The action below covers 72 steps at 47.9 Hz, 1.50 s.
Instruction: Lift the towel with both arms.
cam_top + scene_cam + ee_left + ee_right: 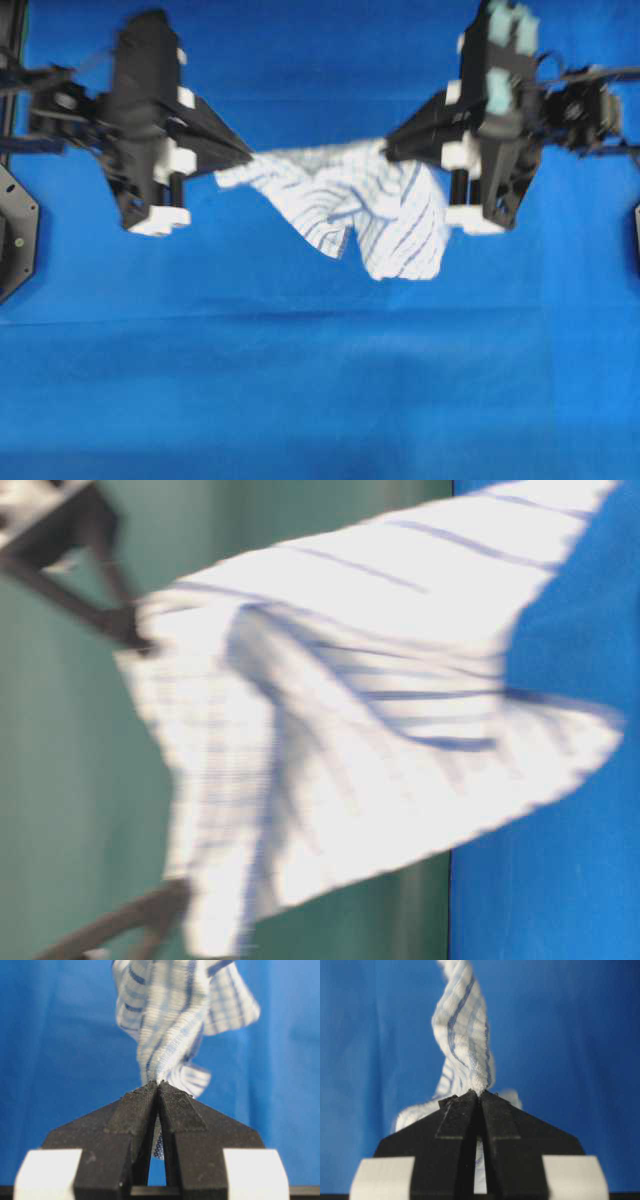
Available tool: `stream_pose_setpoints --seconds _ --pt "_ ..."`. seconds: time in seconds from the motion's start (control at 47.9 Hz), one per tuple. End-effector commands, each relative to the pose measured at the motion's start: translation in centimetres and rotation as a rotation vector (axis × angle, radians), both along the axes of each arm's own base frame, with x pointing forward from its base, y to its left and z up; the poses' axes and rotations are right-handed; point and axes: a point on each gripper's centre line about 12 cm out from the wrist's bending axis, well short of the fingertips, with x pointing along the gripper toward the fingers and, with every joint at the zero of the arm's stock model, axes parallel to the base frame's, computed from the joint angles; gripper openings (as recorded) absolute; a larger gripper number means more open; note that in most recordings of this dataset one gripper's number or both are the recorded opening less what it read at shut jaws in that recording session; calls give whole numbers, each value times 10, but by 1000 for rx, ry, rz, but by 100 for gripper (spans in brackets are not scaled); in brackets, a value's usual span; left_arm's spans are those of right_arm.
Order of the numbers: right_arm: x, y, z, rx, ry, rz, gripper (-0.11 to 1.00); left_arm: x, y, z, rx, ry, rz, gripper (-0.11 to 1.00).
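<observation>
Two black grippers pinch the striped towel by opposite ends, so the cloth hangs slung between them above the blue sheet, its loose middle sagging toward the near side. At the left, the left gripper has its fingertips pressed together on a bunched corner, which fans out just beyond the tips. At the right, the right gripper is likewise clamped on a twisted corner.

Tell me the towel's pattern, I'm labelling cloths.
White with thin blue-grey check stripes; the towel shows it best in the left wrist view.
</observation>
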Motion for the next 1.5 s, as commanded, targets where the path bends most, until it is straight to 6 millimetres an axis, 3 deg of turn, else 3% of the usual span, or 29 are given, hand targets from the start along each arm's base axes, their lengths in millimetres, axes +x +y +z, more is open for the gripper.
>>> stream_pose_setpoints --seconds 0.0,0.188,0.417,0.939,1.023,1.127,1.294,1.378,1.482 --pt "-3 -3 39 -29 -76 -8 1 -10 2 37 10 -88 10 1" --pt "-5 -5 83 -58 -144 -17 1 -27 5 80 21 -164 27 1" --pt "-10 -6 118 -66 -200 -27 1 -40 4 119 28 -219 28 1" --pt "-12 -6 121 -119 -192 -3 1 -43 3 130 35 -268 26 2" --pt "-12 -6 122 -120 -198 -3 1 -43 3 131 37 -283 26 13" --pt "-12 -6 122 -118 -203 -3 5 -44 3 131 36 -289 27 41" --pt "-12 -7 122 -133 -197 -8 55 -43 2 129 37 -291 22 87" --pt "-12 -8 121 -144 -195 -13 69 -42 1 127 36 -291 18 90" --pt "-12 -8 119 -142 -190 -15 65 -42 0 123 33 -286 14 90"
